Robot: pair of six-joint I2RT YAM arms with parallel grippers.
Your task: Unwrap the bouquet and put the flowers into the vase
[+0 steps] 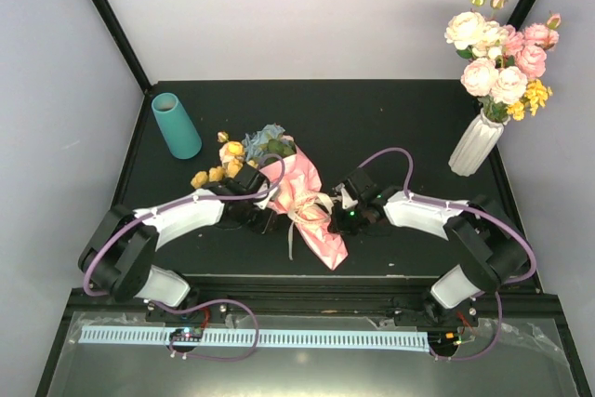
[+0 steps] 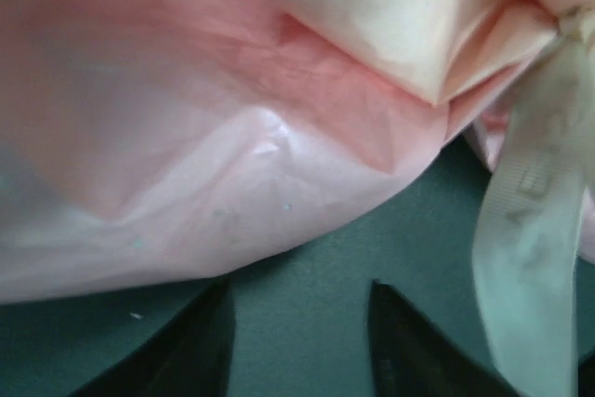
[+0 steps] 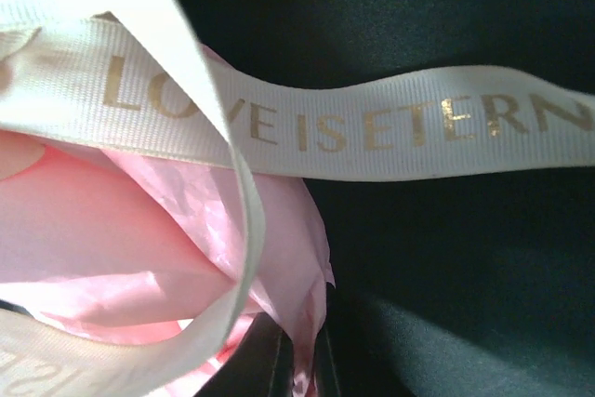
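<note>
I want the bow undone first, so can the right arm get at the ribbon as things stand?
Probably yes. The ribbon stretches bare across the right wrist view, just beyond the right gripper. It looks shut on a fold of the pink paper, so it may need to open first.

We see the left arm [image 1: 181, 216] and the right arm [image 1: 423, 209] clad in white shells over black joints, a purple cable [image 1: 395, 157] looping along each, and the left gripper [image 2: 299, 293] ending in dark, tapered fingers [image 2: 197, 352].
</note>
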